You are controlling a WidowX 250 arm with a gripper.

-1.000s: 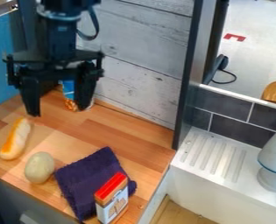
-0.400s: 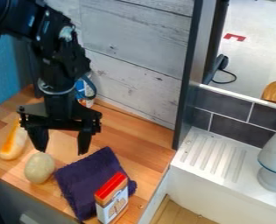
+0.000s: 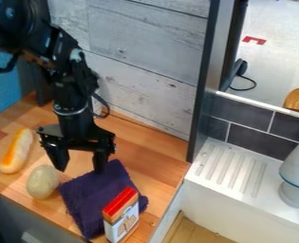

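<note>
Hand [image 3: 80, 170] had come down toward five o'clock, wide apart, nothing gripped. Purple cloth [image 3: 91, 194] lay on the tabletop [image 3: 153, 163] at hand's five o'clock, potato [image 3: 42, 182] at eight. Likely lining up on cloth.

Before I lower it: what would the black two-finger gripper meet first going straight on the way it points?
Probably the upper-left edge of the dark purple cloth, or perhaps the light-brown wooden counter just beside it; the slanted view leaves depth under the gripper unclear.
</note>
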